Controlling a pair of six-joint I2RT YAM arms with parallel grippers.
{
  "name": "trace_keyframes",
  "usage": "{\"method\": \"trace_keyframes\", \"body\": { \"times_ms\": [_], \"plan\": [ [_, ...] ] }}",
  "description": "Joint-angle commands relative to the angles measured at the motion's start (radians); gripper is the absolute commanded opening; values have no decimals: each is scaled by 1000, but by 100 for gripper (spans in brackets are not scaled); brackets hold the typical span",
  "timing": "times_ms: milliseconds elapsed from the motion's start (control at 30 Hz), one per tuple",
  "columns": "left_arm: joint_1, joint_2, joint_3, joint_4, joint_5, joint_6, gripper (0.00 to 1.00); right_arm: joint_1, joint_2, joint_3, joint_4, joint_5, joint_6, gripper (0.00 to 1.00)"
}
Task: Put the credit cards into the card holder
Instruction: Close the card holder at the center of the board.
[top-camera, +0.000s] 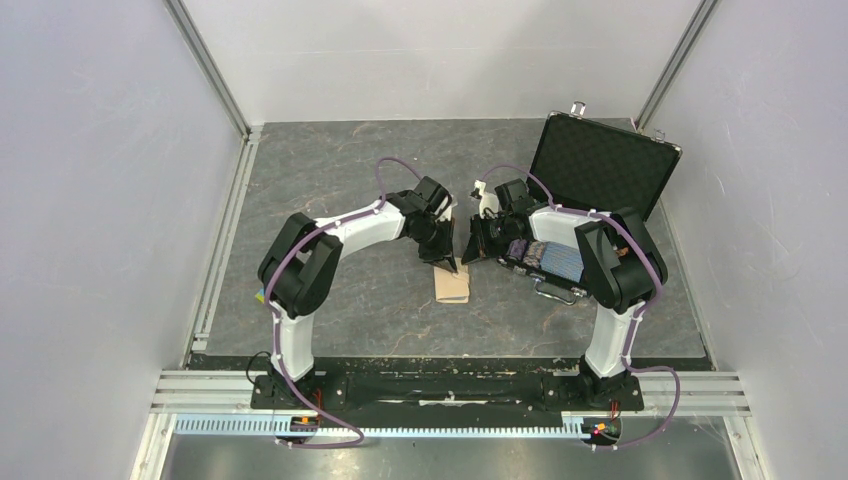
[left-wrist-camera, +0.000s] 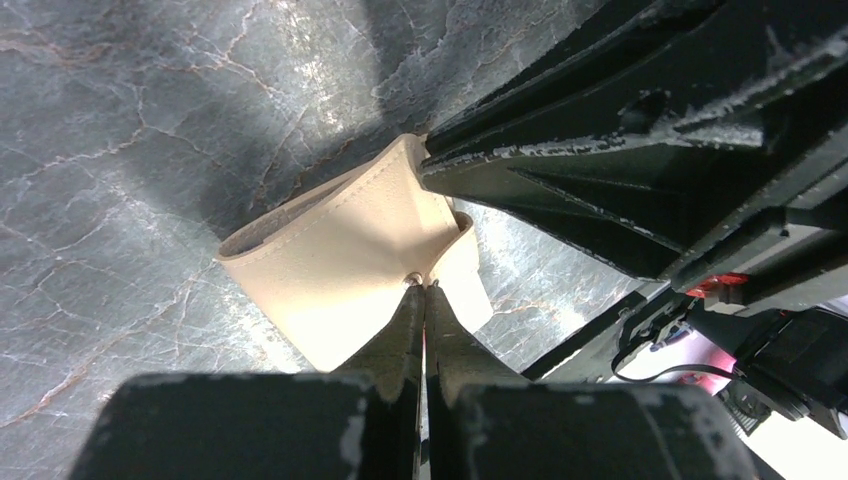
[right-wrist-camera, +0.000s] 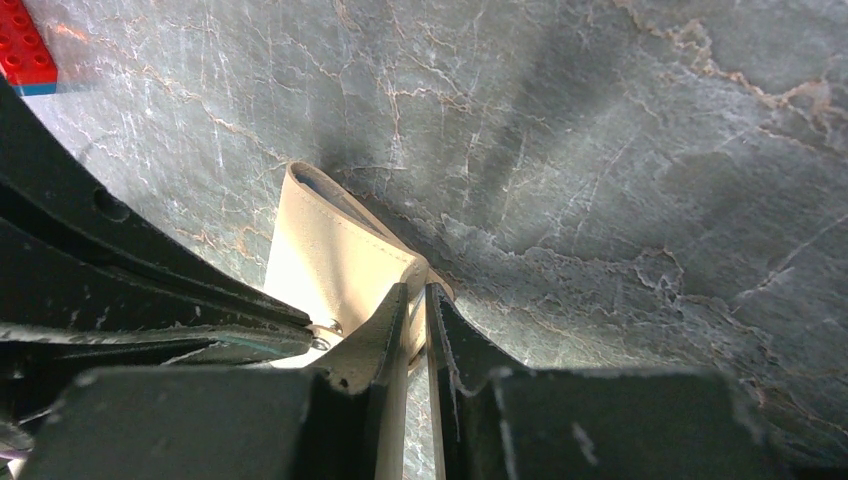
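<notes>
You are looking at a card holder (left-wrist-camera: 340, 270) showing plain cream-beige with matching stitching. The table (left-wrist-camera: 120, 150) is showing dark grey marbling with pale and rusty veins. A block (right-wrist-camera: 20, 40) is showing red studs edged in blue, and the case (top-camera: 600, 165) is showing black.

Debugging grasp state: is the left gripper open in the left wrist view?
No, the left gripper is pinched shut on the edge of the card holder.
</notes>
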Motion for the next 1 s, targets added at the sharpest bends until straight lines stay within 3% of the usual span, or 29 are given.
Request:
{"method": "trace_keyframes", "body": {
  "times_ms": [0, 800, 967],
  "plan": [
    [-5, 16, 43, -17, -44, 52, 2, -7, -5, 3, -24, 21, -33, 12],
    [-7, 53, 57, -44, -50, 74, 2, -7, -78, -10, -3, -43, -46, 13],
    [-9, 34, 58, -44, -50, 70, 2, -5, -128, -28, -2, -77, -44, 0]
  ]
}}
